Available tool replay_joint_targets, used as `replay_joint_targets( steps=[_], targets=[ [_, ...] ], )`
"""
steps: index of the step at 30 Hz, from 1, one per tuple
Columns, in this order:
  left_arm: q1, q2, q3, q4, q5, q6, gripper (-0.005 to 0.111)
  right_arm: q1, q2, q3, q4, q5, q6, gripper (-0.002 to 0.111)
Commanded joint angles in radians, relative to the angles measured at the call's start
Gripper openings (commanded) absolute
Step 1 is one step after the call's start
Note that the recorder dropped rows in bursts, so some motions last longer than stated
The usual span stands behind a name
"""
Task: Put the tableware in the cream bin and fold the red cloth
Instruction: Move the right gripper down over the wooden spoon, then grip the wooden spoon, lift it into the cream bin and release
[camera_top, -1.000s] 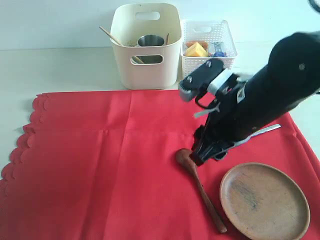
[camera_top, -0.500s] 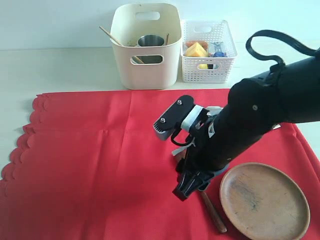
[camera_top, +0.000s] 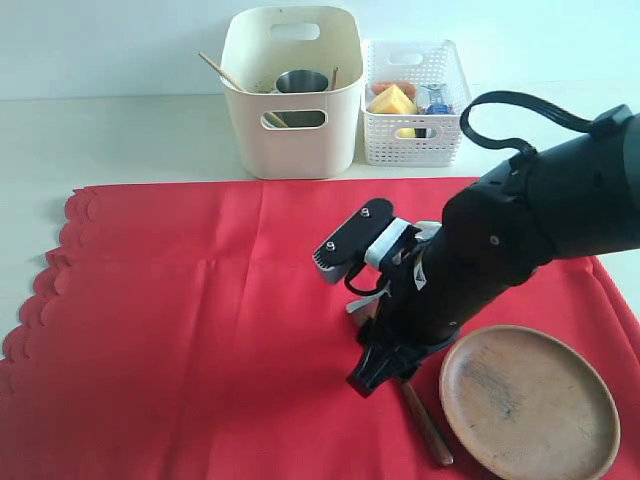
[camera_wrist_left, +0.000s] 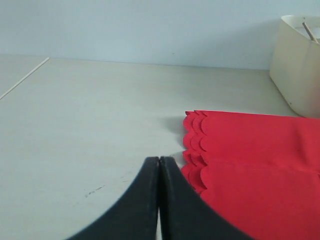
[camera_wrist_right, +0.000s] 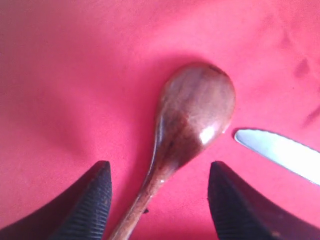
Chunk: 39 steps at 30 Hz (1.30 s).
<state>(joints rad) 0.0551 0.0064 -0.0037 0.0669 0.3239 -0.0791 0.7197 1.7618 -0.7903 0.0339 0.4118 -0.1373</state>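
The red cloth (camera_top: 200, 330) lies spread flat, its scalloped edge (camera_wrist_left: 192, 150) at the left. Of the tableware, a dark wooden spoon (camera_wrist_right: 192, 120) lies on the cloth, and its handle (camera_top: 425, 430) shows past my right arm. My right gripper (camera_wrist_right: 159, 170) is open, low over the spoon, one finger on each side of the neck without touching. A steel knife tip (camera_wrist_right: 280, 152) lies beside the spoon bowl. A round wooden plate (camera_top: 530, 400) sits front right. The cream bin (camera_top: 290, 120) holds a steel cup (camera_top: 300, 82) and chopsticks (camera_top: 225, 72). My left gripper (camera_wrist_left: 159, 159) is shut and empty beside the scalloped edge.
A white lattice basket (camera_top: 415, 110) with food items stands right of the cream bin, at the back. Bare pale table (camera_wrist_left: 90, 110) stretches left of the cloth. My bulky right arm (camera_top: 520, 230) covers the cloth's right middle in the exterior view.
My right arm swung forward and left from behind the spoon and came down over it. Since half a second ago it has barely shifted. The jaws stayed as they were.
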Motion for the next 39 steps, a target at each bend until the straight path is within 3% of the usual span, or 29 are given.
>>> replay_joint_targets(
  steps=[1, 4, 10, 14, 27, 34, 39],
  targets=[
    [-0.005, -0.006, 0.004, -0.002, -0.004, -0.003, 0.001, 0.002, 0.040, 0.006, 0.006, -0.019, 0.011, 0.053],
    [-0.005, -0.006, 0.004, -0.002, -0.004, -0.003, 0.001, 0.002, 0.065, 0.006, 0.011, -0.022, 0.010, 0.045],
    [-0.005, -0.006, 0.004, -0.002, -0.004, -0.003, 0.001, 0.002, 0.088, 0.006, 0.020, -0.038, 0.009, 0.014],
    [-0.005, -0.006, 0.004, -0.002, -0.004, -0.003, 0.001, 0.002, 0.088, 0.006, 0.035, -0.036, 0.010, 0.000],
    [-0.005, -0.006, 0.004, -0.002, -0.004, -0.003, 0.001, 0.002, -0.057, 0.006, 0.120, -0.079, 0.008, 0.000],
    [-0.005, -0.006, 0.004, -0.002, -0.004, -0.003, 0.001, 0.002, -0.139, 0.004, 0.226, -0.246, 0.008, 0.000],
    [-0.005, -0.006, 0.004, -0.002, -0.004, -0.003, 0.001, 0.000, -0.167, -0.031, 0.168, -0.370, 0.006, 0.000]
  ],
)
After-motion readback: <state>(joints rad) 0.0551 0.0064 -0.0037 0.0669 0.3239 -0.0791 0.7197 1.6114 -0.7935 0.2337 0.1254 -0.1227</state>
